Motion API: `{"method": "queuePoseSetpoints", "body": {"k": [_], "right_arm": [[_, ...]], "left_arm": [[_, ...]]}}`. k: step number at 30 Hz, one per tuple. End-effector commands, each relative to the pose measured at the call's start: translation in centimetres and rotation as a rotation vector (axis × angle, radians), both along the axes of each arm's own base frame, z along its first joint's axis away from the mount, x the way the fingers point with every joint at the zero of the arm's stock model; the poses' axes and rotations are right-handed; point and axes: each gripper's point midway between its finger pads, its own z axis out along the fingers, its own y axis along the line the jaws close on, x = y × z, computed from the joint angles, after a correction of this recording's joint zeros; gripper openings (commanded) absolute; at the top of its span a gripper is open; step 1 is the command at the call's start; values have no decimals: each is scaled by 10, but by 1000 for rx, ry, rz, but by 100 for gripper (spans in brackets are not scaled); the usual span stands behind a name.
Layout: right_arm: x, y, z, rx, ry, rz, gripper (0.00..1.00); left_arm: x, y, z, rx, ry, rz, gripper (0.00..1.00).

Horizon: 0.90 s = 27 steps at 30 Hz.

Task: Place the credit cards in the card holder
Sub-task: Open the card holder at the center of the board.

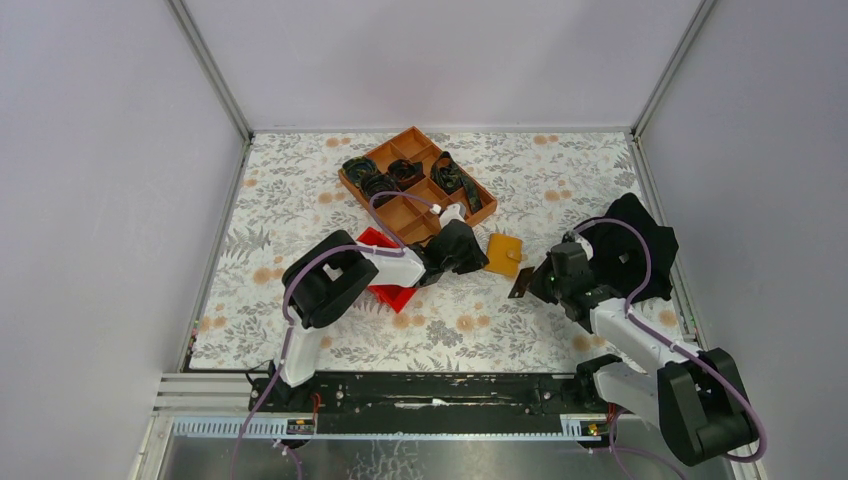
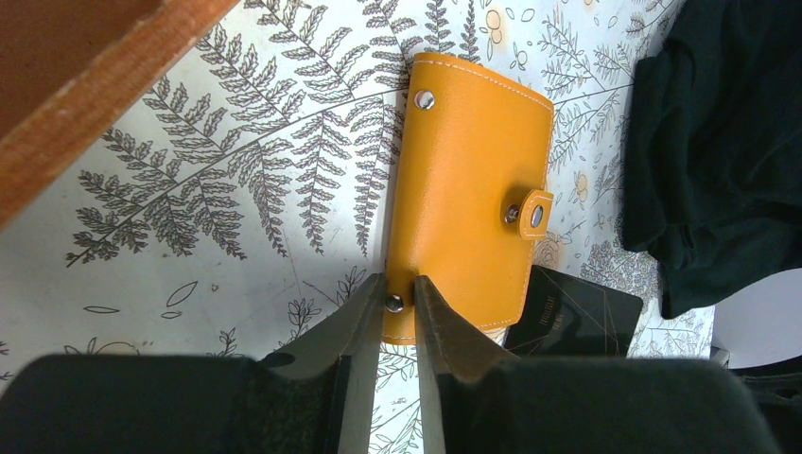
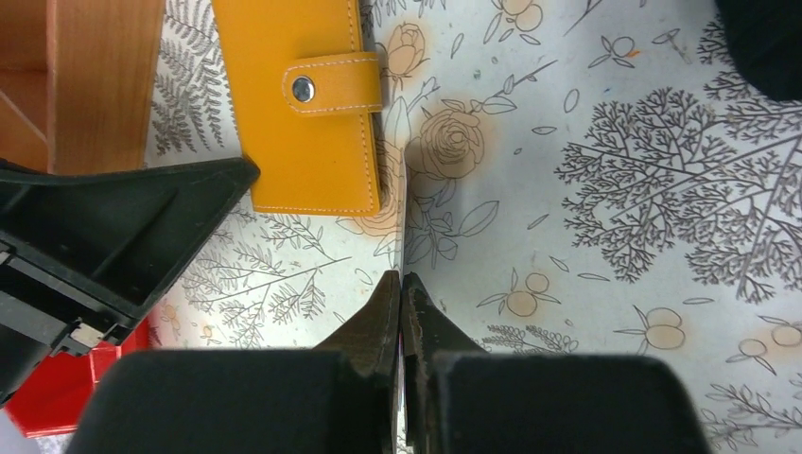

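Plain pale walls close in a table laid with a leaf-and-flower cloth (image 1: 300, 200), and all the business is near its middle. The card holder (image 1: 504, 254) lies flat there, just beside a corner of the compartment tray (image 1: 400, 212), folded shut with its snap strap (image 2: 531, 210) unfastened. The left gripper (image 2: 397, 287) has its jaws a little apart at the holder's near spine corner, with a rivet (image 2: 395, 303) showing in the gap. I can't tell from here whether it pinches that corner or only rests on it. The right gripper (image 3: 402, 282) is closed tight on one end of a dark credit card (image 1: 521, 283), holding it tilted just beside the holder's strap side; whether the two touch I can't make out. To my eye the step in hand is getting that card in, and the strap is already unsnapped. The holder wants opening first, with the left arm pinning the spine so it doesn't skate across the cloth. Then the card should come in square to a pocket mouth and slowly, since a thin card gripped by one end could twist or slip. Counting up, there is one card holder and one credit card that I can see. There is one tray with dark coiled things in several compartments, too tangled to number. A single red bin (image 1: 392, 293) sits under the left arm, a single black cloth (image 1: 635, 240) lies over at the right, and there are two arms.
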Motion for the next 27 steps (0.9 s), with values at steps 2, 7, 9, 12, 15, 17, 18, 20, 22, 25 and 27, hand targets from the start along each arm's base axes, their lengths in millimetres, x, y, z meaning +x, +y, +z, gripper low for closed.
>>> {"method": "queuePoseSetpoints", "body": {"k": [2, 7, 9, 12, 15, 17, 18, 20, 22, 25, 27], "right_arm": [[11, 8, 6, 72, -78, 22, 0], [14, 12, 7, 110, -112, 37, 0], [16, 13, 10, 122, -126, 38, 0], [19, 16, 14, 137, -141, 46, 0], [23, 18, 19, 153, -165, 51, 0], [25, 20, 25, 164, -181, 54, 0], [27, 21, 27, 168, -189, 56, 0], [30, 22, 29, 171, -194, 63, 0], [32, 25, 31, 181, -203, 68, 0], [35, 27, 32, 191, -207, 70, 0], [37, 28, 32, 196, -214, 74, 0]], "left_arm": [[-144, 148, -140, 627, 523, -110, 27], [-145, 149, -141, 631, 525, -115, 27], [-145, 150, -141, 632, 525, -117, 27], [-146, 150, -141, 634, 525, -121, 27], [-147, 152, -141, 639, 526, -124, 27], [-147, 153, -141, 645, 526, -127, 27], [-147, 153, -141, 645, 525, -129, 27], [-147, 153, -141, 646, 525, -132, 27], [-146, 153, -140, 646, 522, -135, 27], [-145, 153, -139, 644, 520, -137, 27], [-144, 155, -138, 647, 517, -141, 27]]}}
